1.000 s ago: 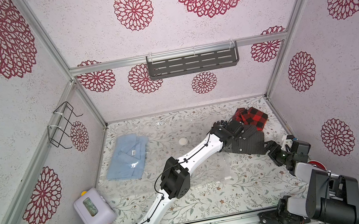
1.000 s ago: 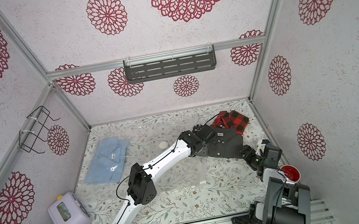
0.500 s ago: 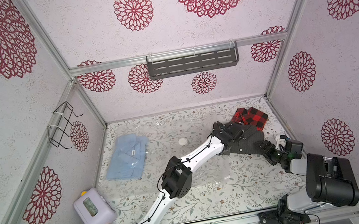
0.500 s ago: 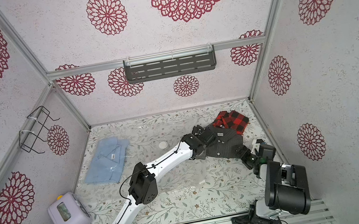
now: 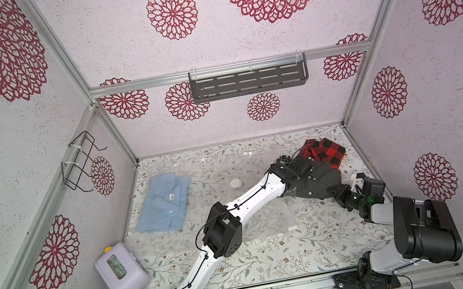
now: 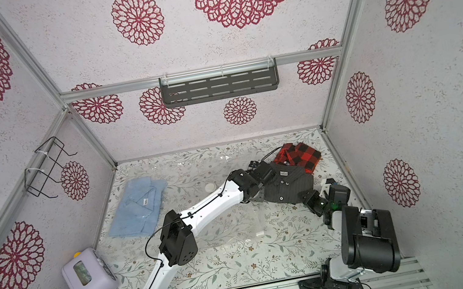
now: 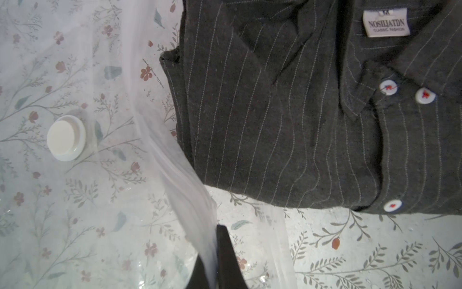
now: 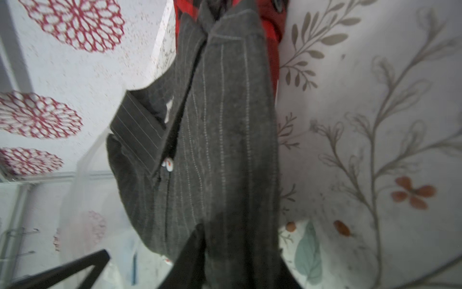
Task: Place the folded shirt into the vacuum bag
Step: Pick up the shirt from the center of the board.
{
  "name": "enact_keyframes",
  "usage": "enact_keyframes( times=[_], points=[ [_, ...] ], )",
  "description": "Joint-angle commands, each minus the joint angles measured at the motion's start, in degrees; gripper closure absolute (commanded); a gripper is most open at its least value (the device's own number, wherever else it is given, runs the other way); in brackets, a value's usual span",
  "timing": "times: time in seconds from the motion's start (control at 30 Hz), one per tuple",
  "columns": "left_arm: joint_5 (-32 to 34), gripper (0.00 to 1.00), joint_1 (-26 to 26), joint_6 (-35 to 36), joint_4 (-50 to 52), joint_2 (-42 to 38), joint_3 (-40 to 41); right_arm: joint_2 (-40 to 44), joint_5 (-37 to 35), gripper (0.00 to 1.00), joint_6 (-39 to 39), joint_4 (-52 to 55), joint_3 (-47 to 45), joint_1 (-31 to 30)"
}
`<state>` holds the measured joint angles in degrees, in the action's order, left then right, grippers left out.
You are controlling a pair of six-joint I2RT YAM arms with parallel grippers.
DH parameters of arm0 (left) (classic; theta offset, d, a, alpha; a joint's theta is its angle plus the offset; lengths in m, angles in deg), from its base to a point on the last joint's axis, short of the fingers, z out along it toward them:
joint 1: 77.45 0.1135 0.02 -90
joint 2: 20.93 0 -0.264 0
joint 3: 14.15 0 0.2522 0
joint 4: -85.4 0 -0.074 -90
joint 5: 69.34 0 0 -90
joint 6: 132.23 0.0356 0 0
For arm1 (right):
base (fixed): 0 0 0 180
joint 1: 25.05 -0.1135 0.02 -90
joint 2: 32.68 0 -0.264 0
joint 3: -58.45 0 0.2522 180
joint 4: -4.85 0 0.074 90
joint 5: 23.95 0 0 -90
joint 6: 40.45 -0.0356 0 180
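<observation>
Black fingers of the right gripper (image 8: 220,240) are closing on the near edge of the folded shirt (image 7: 275,112), a charcoal pinstriped one. The grip is not set yet, and one finger is hiding under the cloth. Just beyond, the left gripper (image 7: 212,247) is clamping the raised lip of the vacuum bag (image 7: 175,175), with clear film showing between its fingers. The shirt is lying on the right side of the table (image 5: 338,248), its left edge already in the bag's mouth, on the lower film.

Assessment: the step in hand is the feed-in. It is calling for the left side to be holding the lip high so the mouth is gaping. The right side should be carrying the shirt low and flat towards the valve (image 7: 65,140), leading edge under the lifted film. A one-edge grip is risking droop and a lost fold. Farther back, the red plaid shirt (image 5: 325,153) is touching the charcoal one and is at risk of being dragged along.

The left wrist view is showing the pinched film, the neck label and the buttons; in both top views the arm is covering that grip. The right wrist view is showing the near edge with red cloth behind it. Only the top views are showing a light blue shirt (image 5: 166,201) at the far left, seemingly under the film, though I cannot tell for certain.
</observation>
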<state>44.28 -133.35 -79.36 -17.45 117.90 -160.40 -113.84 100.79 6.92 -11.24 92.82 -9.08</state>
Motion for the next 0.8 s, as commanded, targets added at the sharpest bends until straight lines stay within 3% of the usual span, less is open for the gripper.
enact_keyframes(
  times=[0.0, 0.1, 0.37, 0.77],
  points=[
    [-0.5, 1.00, -0.2, -0.5, -1.6, -1.9, 0.5, 4.5, 0.5, 0.88, 0.7, 2.6, 0.8, -1.6],
    [-0.7, 1.00, -0.2, -0.6, -1.9, -2.1, 0.7, 7.7, 1.1, 0.96, 0.6, 5.3, 2.2, -3.7],
    [-1.1, 1.00, -0.3, -0.9, -2.8, -2.7, 2.2, 13.9, 2.0, 0.98, -1.0, 10.1, 6.0, -8.5],
    [-1.0, 1.00, -0.5, -1.4, -4.0, -5.2, 6.7, 15.5, 4.0, 1.00, -3.8, 11.7, 12.3, -8.8]
  ],
)
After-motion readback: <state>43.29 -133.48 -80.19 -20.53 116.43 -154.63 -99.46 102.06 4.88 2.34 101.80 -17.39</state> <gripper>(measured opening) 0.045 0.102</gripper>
